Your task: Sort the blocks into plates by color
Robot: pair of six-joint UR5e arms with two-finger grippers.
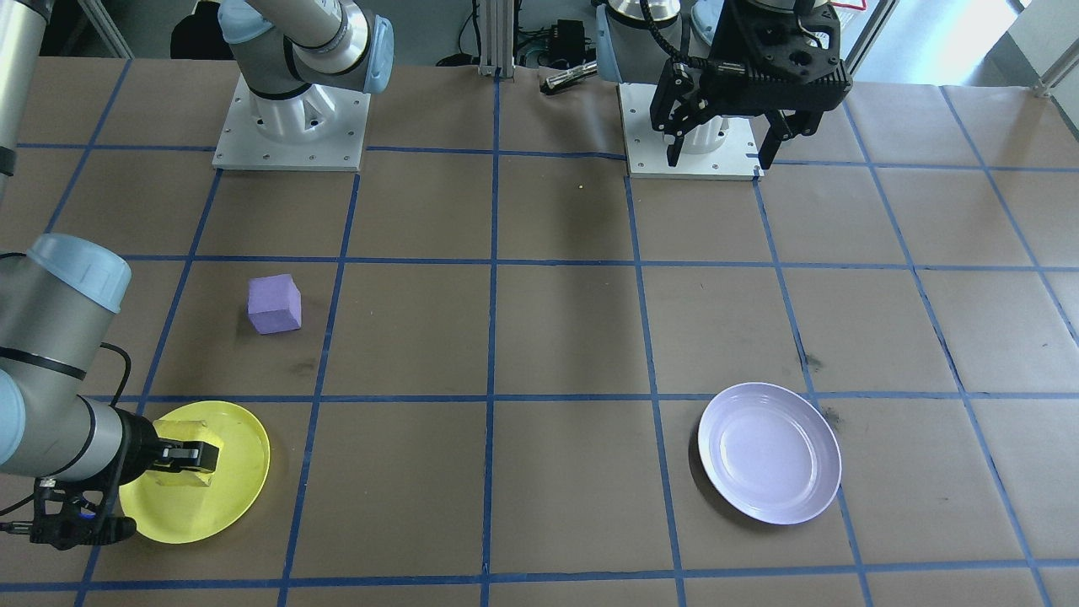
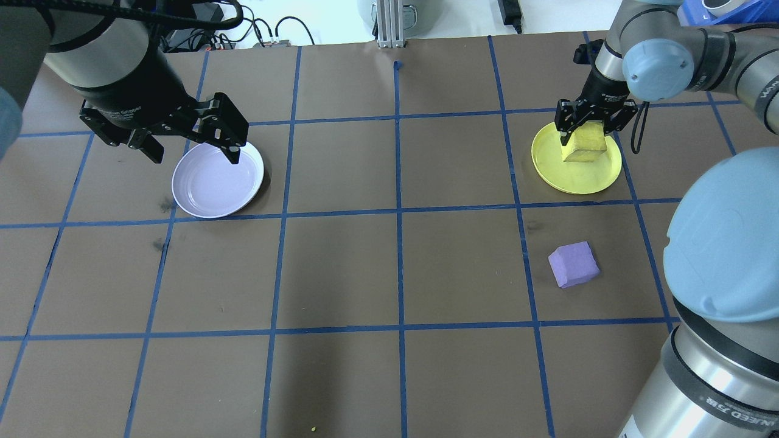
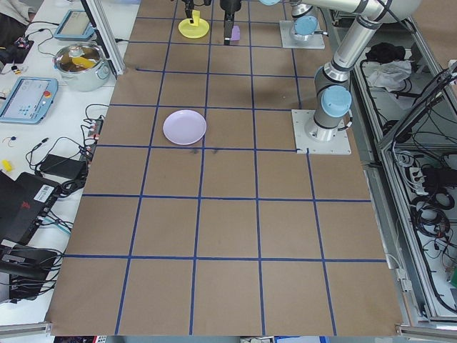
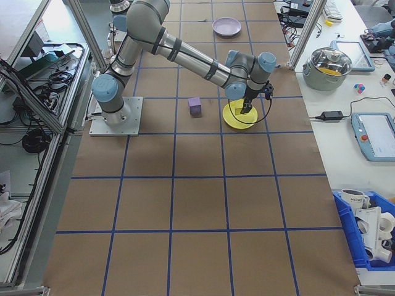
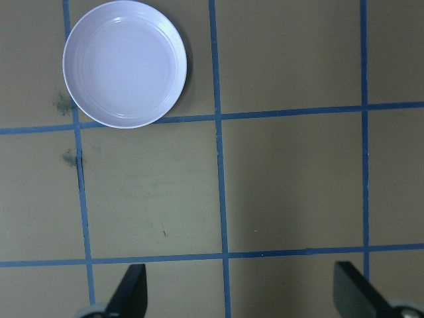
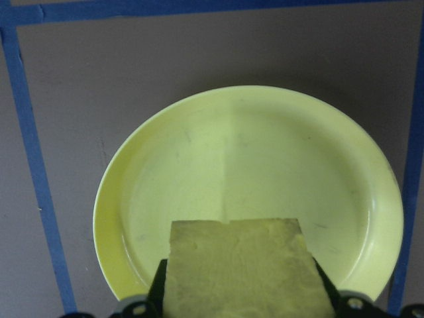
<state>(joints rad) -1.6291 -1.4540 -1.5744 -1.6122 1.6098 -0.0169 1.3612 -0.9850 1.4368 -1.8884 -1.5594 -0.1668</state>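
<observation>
Starting at the left of the overhead view: left gripper raised high, partly in front of the lavender plate in that view, jaws wide apart and gripping nothing. From the left wrist camera, both black fingertips spread far to either side, brown papered table with blue tape lines below, lavender plate up and to the left of the fingers and holding nothing.

Next, right of the lavender plate and well apart from it across several taped squares: purple block, resting alone on the paper, nearer the robot than the yellow plate and outside it.

Farthest right from the lavender plate: yellow plate, with right gripper reaching down over it, jaws clamped on the yellow block. From the right wrist camera, yellow block filling the space between the fingers, over the near part of the plate's bowl. Cannot tell whether touching the plate or held just above it. In the front-facing view, same grip at the yellow plate, purple block beyond the plate towards the robot's base.
</observation>
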